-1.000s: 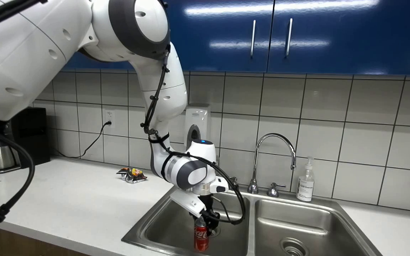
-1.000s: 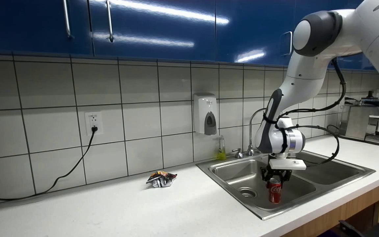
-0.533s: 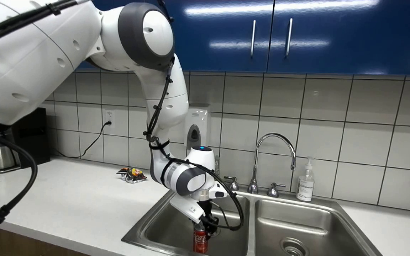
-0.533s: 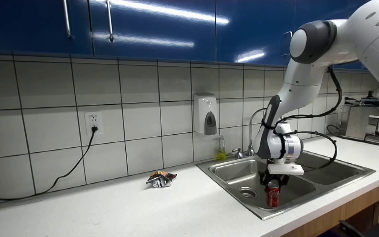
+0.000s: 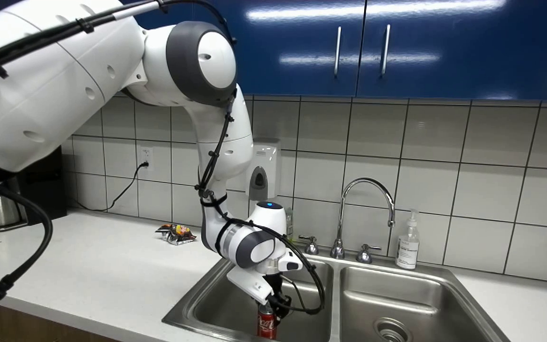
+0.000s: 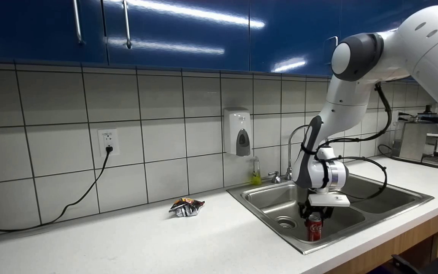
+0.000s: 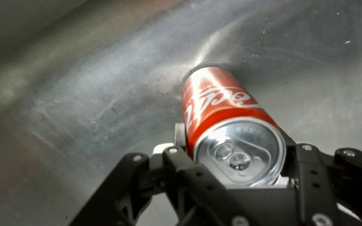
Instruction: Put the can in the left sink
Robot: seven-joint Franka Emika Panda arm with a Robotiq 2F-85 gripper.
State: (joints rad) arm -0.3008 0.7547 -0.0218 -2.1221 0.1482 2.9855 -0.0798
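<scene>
The can (image 6: 314, 229) has come lower over the last second and is upright inside the left sink (image 5: 228, 304), near the drain (image 6: 286, 222) but apart from it. The fingers (image 7: 180, 136) pinch it from both sides. Whether its base touches bottom cannot be told; the placing looks nearly done, and likely only letting go remains.

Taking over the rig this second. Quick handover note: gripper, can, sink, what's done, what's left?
Gripper: closed on the can, jaws either side near its top.
Can: upright, inside the left sink; can't tell whether it has touched down.
Done: can gripped and within the left sink.
Left: release. I'd check contact, lower if needed, open, then back straight up so it probably won't tip.
</scene>
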